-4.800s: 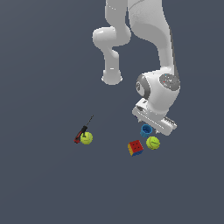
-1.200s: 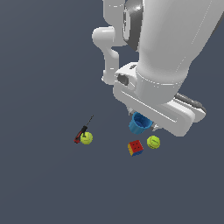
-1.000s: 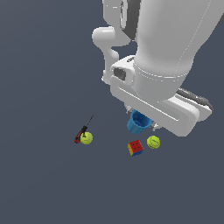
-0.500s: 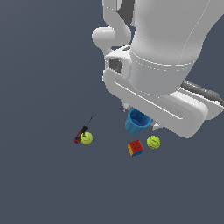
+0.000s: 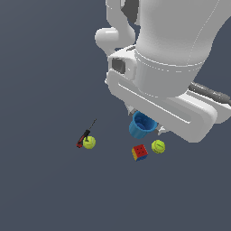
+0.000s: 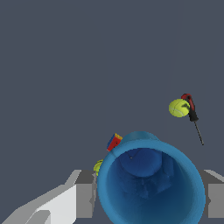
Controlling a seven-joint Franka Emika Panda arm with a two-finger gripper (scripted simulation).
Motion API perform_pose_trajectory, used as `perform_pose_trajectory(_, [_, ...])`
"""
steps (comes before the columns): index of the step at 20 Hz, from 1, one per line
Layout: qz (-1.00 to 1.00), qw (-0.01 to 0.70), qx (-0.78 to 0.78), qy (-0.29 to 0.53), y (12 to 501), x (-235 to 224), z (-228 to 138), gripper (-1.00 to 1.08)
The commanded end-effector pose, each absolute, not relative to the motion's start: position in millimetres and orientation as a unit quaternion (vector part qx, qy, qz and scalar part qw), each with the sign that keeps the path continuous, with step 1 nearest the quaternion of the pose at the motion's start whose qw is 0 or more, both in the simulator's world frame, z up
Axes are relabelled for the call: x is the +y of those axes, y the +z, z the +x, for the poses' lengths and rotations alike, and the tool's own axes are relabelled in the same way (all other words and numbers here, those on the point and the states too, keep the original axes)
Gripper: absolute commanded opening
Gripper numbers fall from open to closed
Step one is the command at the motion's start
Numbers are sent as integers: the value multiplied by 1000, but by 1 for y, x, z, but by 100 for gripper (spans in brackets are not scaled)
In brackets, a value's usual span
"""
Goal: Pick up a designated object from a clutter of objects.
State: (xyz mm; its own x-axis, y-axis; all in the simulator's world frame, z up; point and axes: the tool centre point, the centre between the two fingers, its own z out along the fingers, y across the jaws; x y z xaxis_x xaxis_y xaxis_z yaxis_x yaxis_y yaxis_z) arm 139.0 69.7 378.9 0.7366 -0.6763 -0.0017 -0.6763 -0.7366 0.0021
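The bright blue cup (image 5: 142,125) hangs under my gripper (image 5: 145,127), high above the floor and close to the exterior camera. In the wrist view the cup (image 6: 151,183) fills the space between my two grey fingers (image 6: 83,194), its hollow mouth facing the camera. The gripper is shut on it. Below lie the puzzle cube (image 5: 140,152), one tennis ball (image 5: 158,146) beside it, and a second tennis ball (image 5: 89,142) against the red-black screwdriver (image 5: 84,137). The purple block and the dark blue cylinder are hidden.
The large white arm body (image 5: 167,67) blocks the upper right of the exterior view. The floor (image 5: 40,180) is plain dark grey. In the wrist view the cube (image 6: 113,141), a ball (image 6: 179,107) and the screwdriver (image 6: 191,112) show far below.
The gripper has risen with the blue cup in it, coming closer to the exterior camera. The cube, balls and screwdriver have stayed where they were.
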Motion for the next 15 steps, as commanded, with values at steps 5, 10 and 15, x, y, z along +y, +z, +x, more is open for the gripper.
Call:
perform_pose_trajectory(5, [932,0,-363,0,391,76,144,-100])
perform_pose_trajectory(10, [932,0,-363,0,399,80,147,-100])
perform_pose_trajectory(15, [932,0,-363,0,402,81,149,-100])
